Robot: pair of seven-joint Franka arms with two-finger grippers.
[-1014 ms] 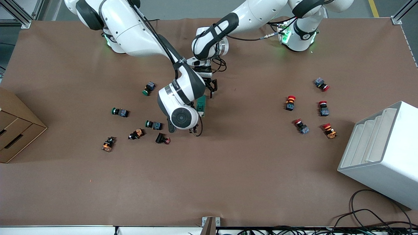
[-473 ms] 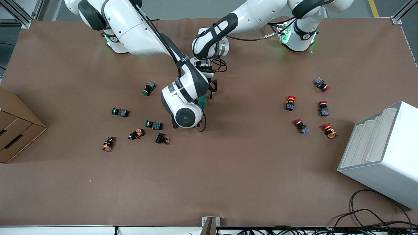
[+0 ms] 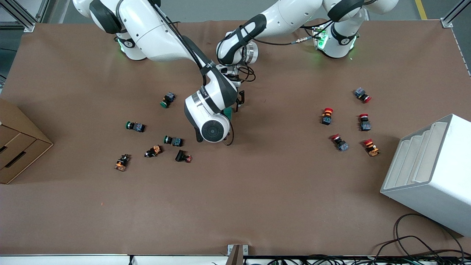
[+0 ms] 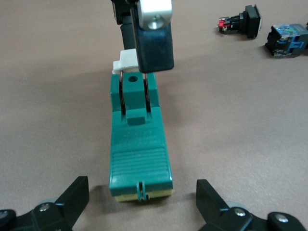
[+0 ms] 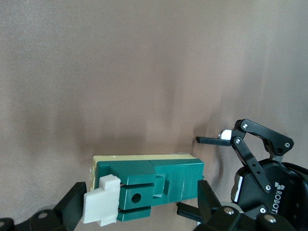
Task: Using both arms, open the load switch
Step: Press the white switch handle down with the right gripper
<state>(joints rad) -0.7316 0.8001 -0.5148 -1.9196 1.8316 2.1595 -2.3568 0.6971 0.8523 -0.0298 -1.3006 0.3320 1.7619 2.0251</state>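
Observation:
The load switch [image 3: 229, 112] is a dark-green block lying mid-table, mostly covered by the right arm's wrist [image 3: 212, 127]. The left wrist view shows the load switch [image 4: 139, 144] lengthwise, its white tab [image 4: 126, 59] at the end away from my left gripper [image 4: 142, 202]. That gripper is open, its fingers [image 4: 72, 199] flanking the plain end without touching. In the right wrist view my right gripper [image 5: 139, 209] is open over the load switch [image 5: 154, 190], one finger [image 5: 72, 204] by the white tab [image 5: 101, 199]. In the front view the left gripper [image 3: 239, 102] sits just beside the switch.
Green-capped and dark push buttons [image 3: 135, 126] lie scattered toward the right arm's end, the closest [image 3: 173, 140] just beside the right wrist. Red-capped buttons [image 3: 326, 115] lie toward the left arm's end by a white rack [image 3: 430, 173]. A cardboard box [image 3: 18, 143] stands at the table edge.
The right arm's wrist has shifted toward the left gripper and now covers most of the switch, which showed clearly a second ago. The left gripper has barely moved.

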